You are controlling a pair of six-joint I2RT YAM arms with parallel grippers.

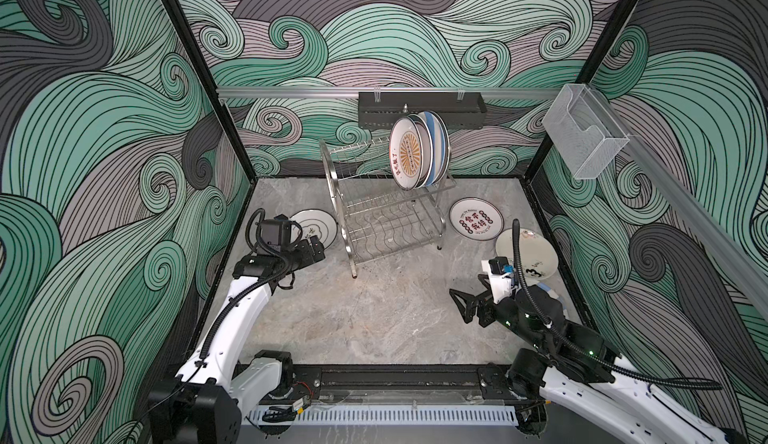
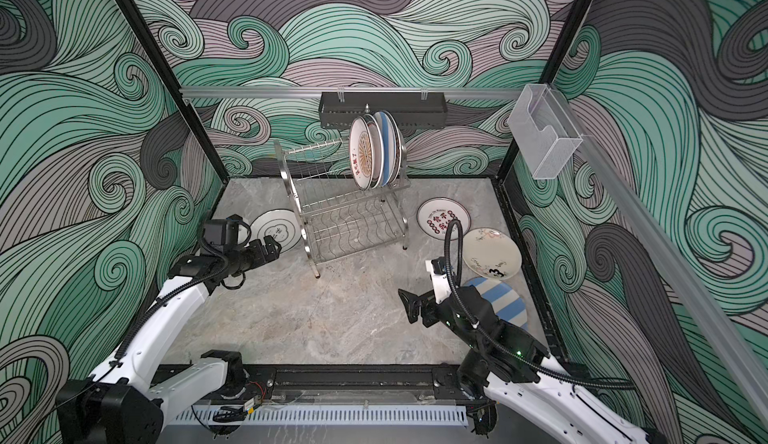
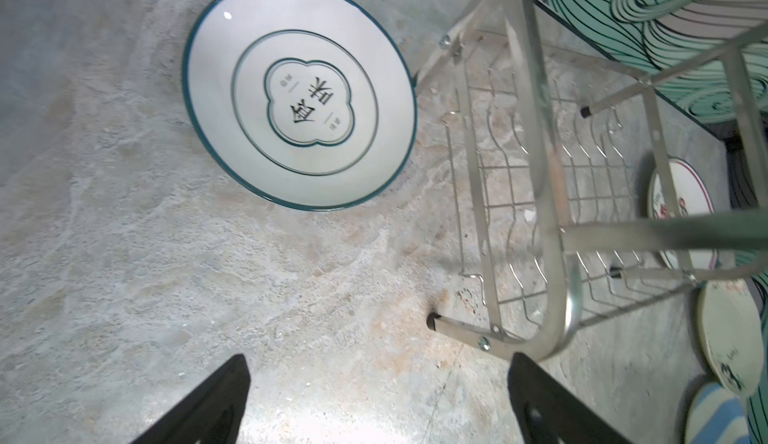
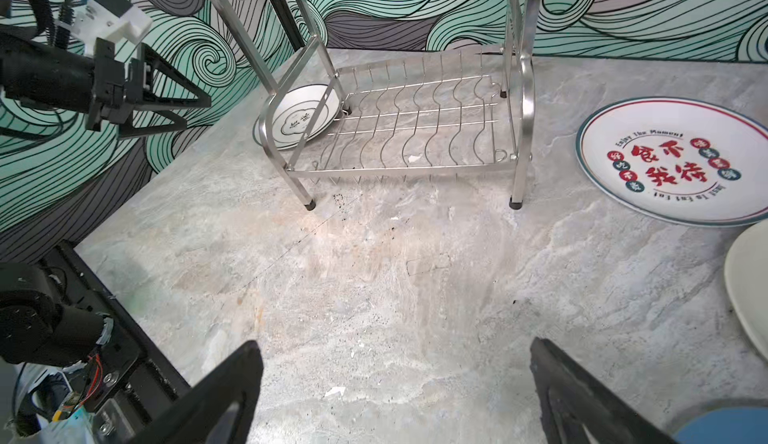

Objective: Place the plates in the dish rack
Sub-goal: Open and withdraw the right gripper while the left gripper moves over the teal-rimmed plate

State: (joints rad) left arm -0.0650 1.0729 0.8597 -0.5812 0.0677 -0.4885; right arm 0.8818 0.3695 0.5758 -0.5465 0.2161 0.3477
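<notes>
I read left gripper (image 3: 378,358) and right gripper (image 4: 395,342) fingers wide apart, empty. Plates (image 1: 415,150) stand edge-on in the top slots of the dish rack (image 1: 374,221), tabletop (image 1: 374,317) 12 o'clock, wires propping them. Teal-rimmed plate (image 1: 320,223) lies flat at rack's 9.

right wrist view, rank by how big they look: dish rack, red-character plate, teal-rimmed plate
1. dish rack
2. red-character plate
3. teal-rimmed plate, farther off behind the rack, so real size unsure

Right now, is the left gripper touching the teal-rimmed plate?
Apart. The left wrist view shows the left gripper open, with bare table between it and the teal-rimmed plate.
</notes>
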